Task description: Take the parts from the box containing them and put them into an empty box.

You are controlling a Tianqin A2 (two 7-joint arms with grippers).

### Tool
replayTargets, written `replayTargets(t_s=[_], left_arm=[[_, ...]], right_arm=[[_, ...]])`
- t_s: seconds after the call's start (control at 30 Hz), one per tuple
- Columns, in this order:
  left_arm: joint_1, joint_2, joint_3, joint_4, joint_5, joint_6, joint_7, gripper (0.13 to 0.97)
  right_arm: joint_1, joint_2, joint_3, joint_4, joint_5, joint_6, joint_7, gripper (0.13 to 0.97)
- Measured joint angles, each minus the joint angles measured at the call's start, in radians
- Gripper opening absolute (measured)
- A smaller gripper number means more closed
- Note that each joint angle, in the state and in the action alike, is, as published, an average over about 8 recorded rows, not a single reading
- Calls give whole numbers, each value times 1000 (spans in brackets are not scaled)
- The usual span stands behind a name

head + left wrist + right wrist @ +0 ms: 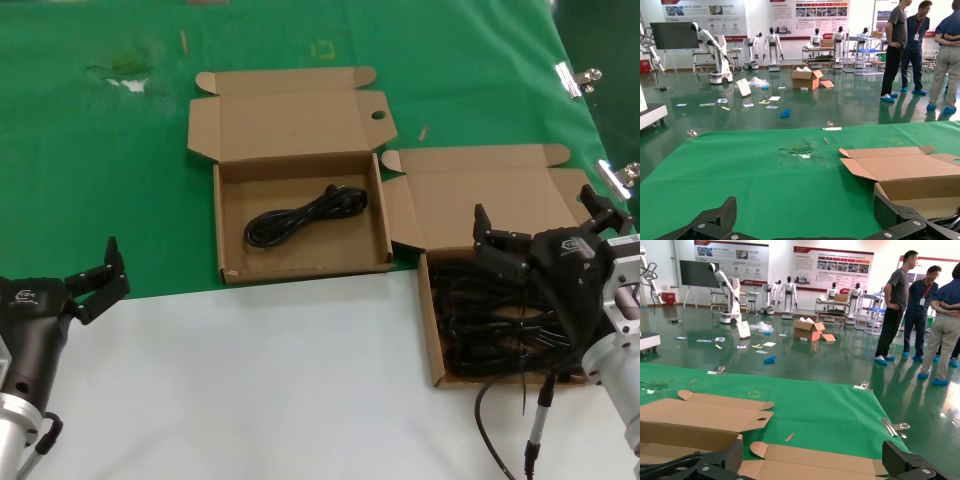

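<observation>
The box with a round hole in its lid stands at the middle of the table and holds one looped black cord. To its right, the plain-lidded box holds several black cords. My right gripper hangs open over that box with nothing between its fingers. In the right wrist view the right gripper is above the plain lid, with the holed lid beyond it. My left gripper waits open at the near left; the left wrist view also shows it empty.
Green cloth covers the far half of the table and a white surface the near half. Metal clips sit on the right edge. A cable hangs from my right arm. People stand beyond the table.
</observation>
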Motion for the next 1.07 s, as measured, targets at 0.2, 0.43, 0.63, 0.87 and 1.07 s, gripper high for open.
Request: replayTargets(t_s=[0.2,0.43,0.63,0.87,1.07], left_arm=[[0,0,0,0,0,0,0,966],[0,0,0,0,0,0,0,966],[0,0,0,0,0,0,0,966],[0,0,0,0,0,0,0,966],[0,0,0,0,0,0,0,966]], right_arm=[[0,0,0,0,0,0,0,966],[0,0,0,0,0,0,0,966],[0,0,0,0,0,0,0,966],[0,0,0,0,0,0,0,966],[0,0,0,0,0,0,0,966]])
